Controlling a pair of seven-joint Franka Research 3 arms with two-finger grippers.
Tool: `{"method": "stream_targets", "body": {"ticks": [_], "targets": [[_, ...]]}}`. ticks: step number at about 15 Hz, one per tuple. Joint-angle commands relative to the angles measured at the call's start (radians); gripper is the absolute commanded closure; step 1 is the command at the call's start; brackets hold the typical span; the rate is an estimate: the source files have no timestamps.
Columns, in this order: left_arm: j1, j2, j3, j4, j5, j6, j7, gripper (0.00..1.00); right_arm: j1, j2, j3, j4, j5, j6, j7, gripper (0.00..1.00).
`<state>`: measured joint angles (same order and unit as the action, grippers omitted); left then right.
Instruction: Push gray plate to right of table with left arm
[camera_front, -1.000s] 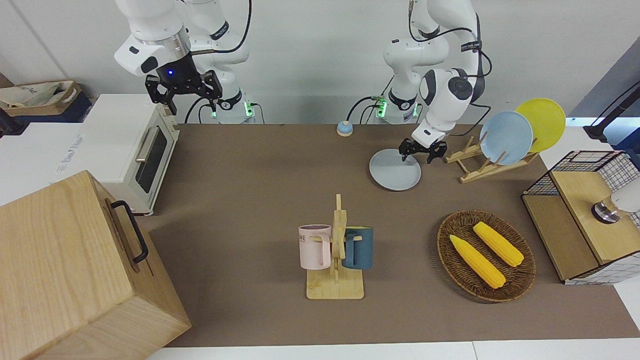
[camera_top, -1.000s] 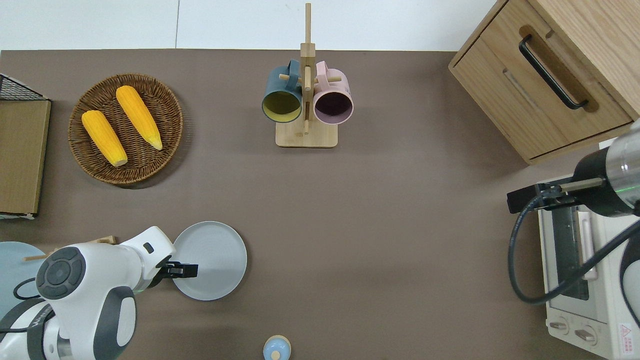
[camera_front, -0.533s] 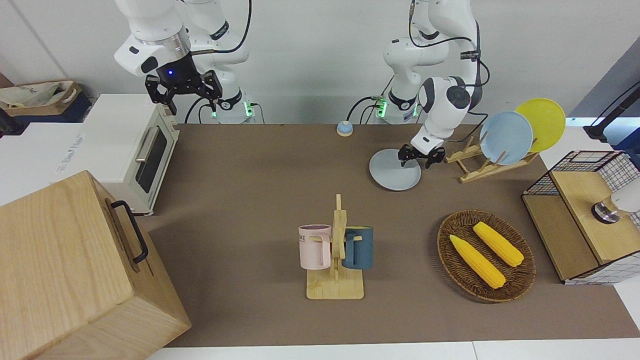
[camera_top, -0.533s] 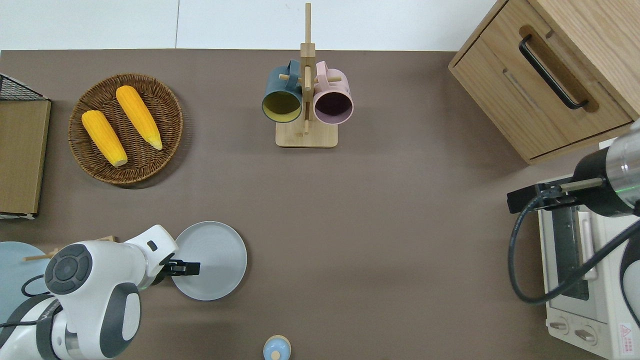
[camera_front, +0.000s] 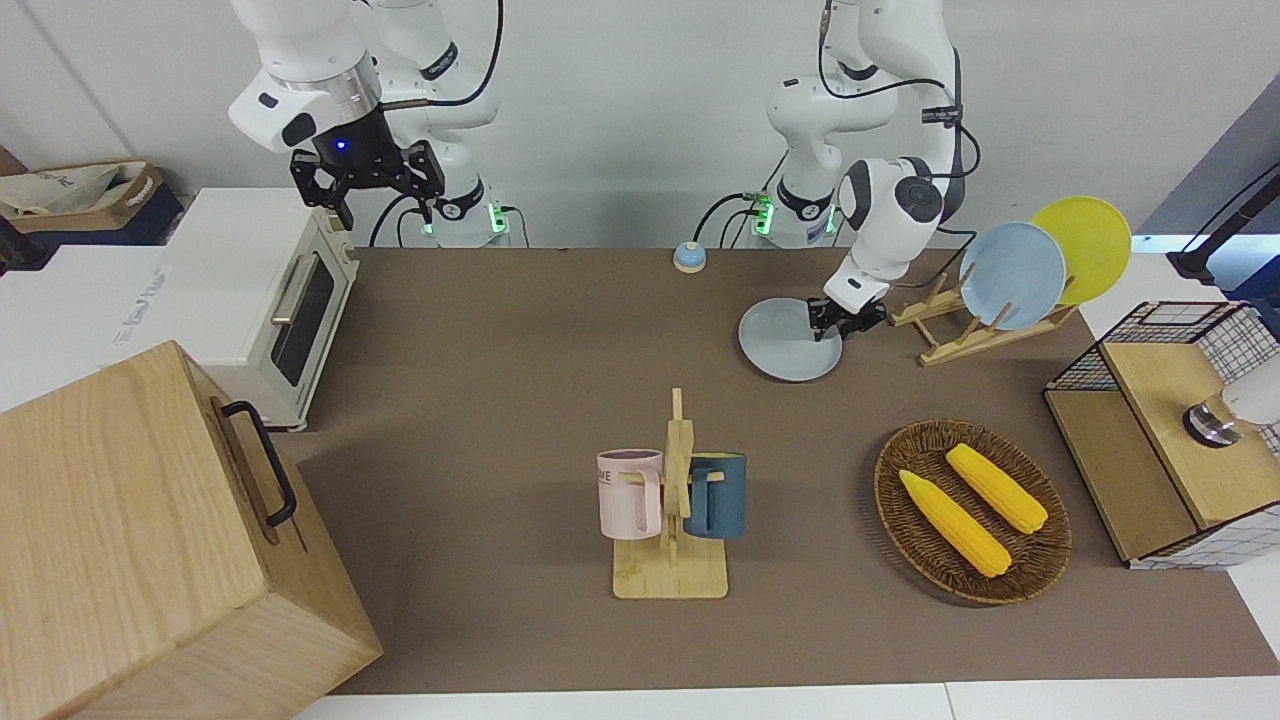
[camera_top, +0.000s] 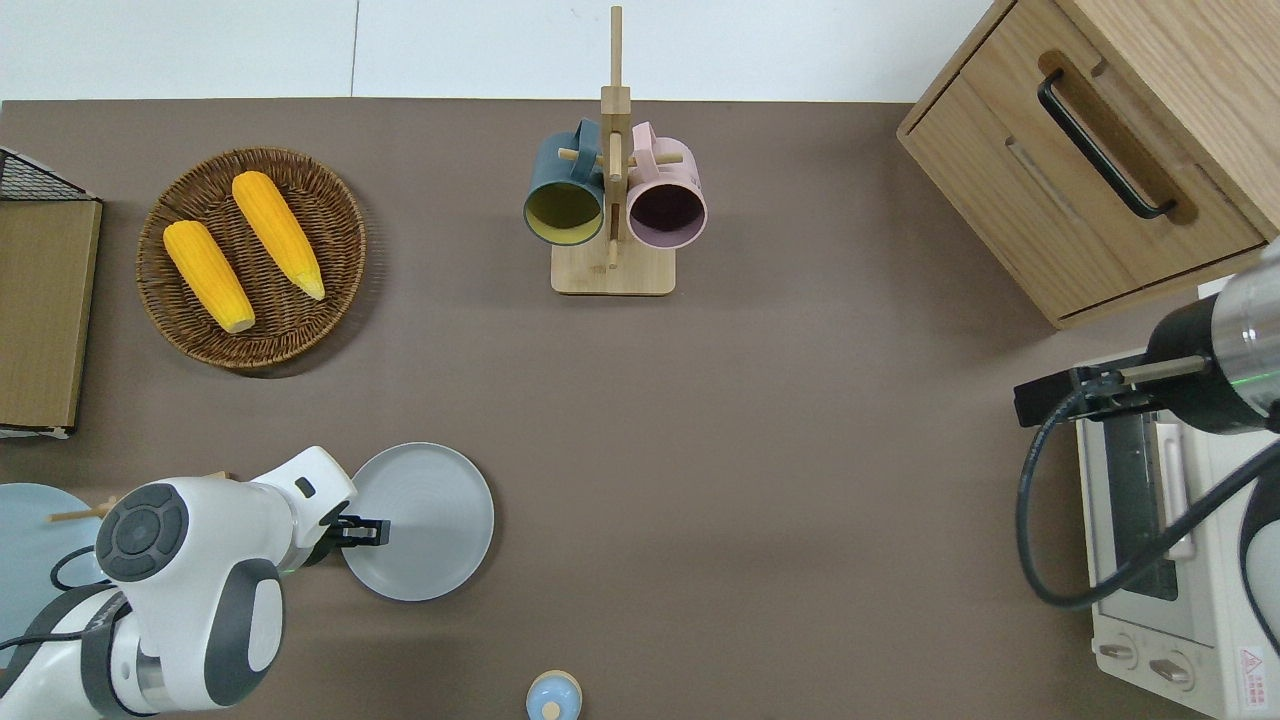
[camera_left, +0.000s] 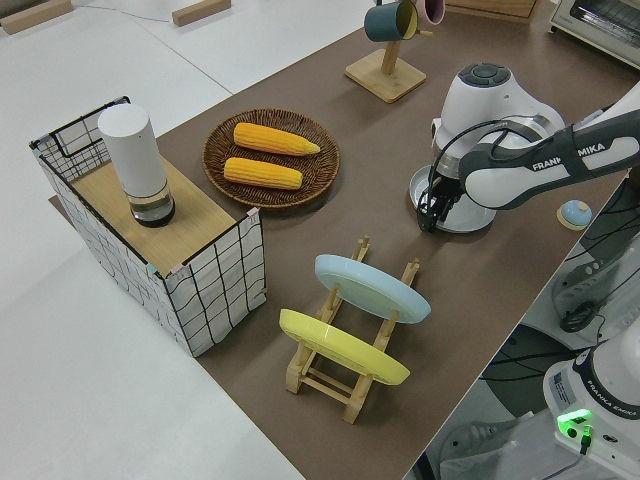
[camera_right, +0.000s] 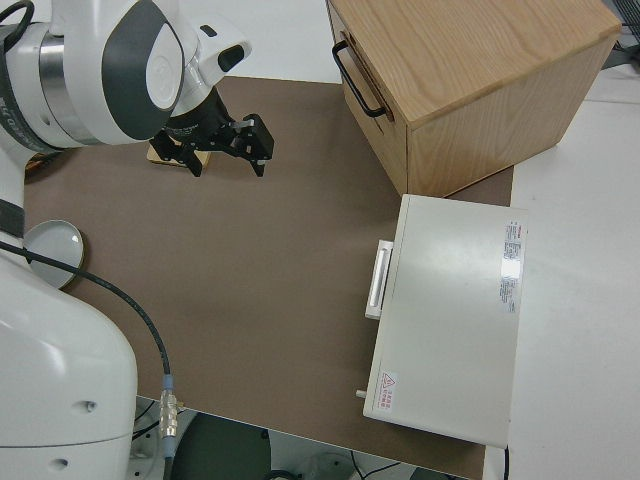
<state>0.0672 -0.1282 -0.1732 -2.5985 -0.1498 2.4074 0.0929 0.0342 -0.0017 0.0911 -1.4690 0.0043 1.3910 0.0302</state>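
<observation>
One risk is seen: the left end effector (camera_top: 372, 531), fingers drawn narrow at the gray plate (camera_top: 428, 520)'s rim, could be ridden over it, stalling the push across the tabletop (camera_top: 760, 480).

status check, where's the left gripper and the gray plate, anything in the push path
Left gripper half-open and closing, down at gray plate's rim, on the left arm's end. Right arm parked, gripper open. Table bare toward the toaster oven.

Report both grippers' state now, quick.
Left gripper: half-open and closing, holding nothing, its tip at the gray plate on the edge toward the left arm's end.
Right gripper: open, empty, parked.
</observation>
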Motion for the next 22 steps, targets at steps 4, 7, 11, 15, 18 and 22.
{"method": "stream_targets", "body": {"ticks": [4,7,11,15,18,22], "targets": [[-0.001,-0.005,0.003,-0.012,-0.014,0.021,-0.012,1.0,-0.011,-0.008,0.006,0.001,0.008,-0.012,-0.003,0.017],[-0.014,-0.002,0.003,-0.011,-0.014,0.024,-0.047,1.0,-0.011,-0.008,0.006,0.001,0.008,-0.012,-0.003,0.017],[-0.055,0.021,-0.003,-0.002,-0.016,0.041,-0.119,1.0,-0.011,-0.008,0.006,-0.001,0.008,-0.012,-0.003,0.017],[-0.167,0.102,-0.003,0.043,-0.016,0.082,-0.263,1.0,-0.011,-0.008,0.006,-0.001,0.008,-0.012,-0.003,0.017],[-0.246,0.165,-0.003,0.11,-0.016,0.082,-0.363,1.0,-0.011,-0.008,0.006,-0.001,0.008,-0.012,-0.001,0.017],[-0.374,0.241,-0.008,0.207,-0.016,0.081,-0.54,1.0,-0.011,-0.008,0.004,-0.001,0.008,-0.012,-0.001,0.017]]}}
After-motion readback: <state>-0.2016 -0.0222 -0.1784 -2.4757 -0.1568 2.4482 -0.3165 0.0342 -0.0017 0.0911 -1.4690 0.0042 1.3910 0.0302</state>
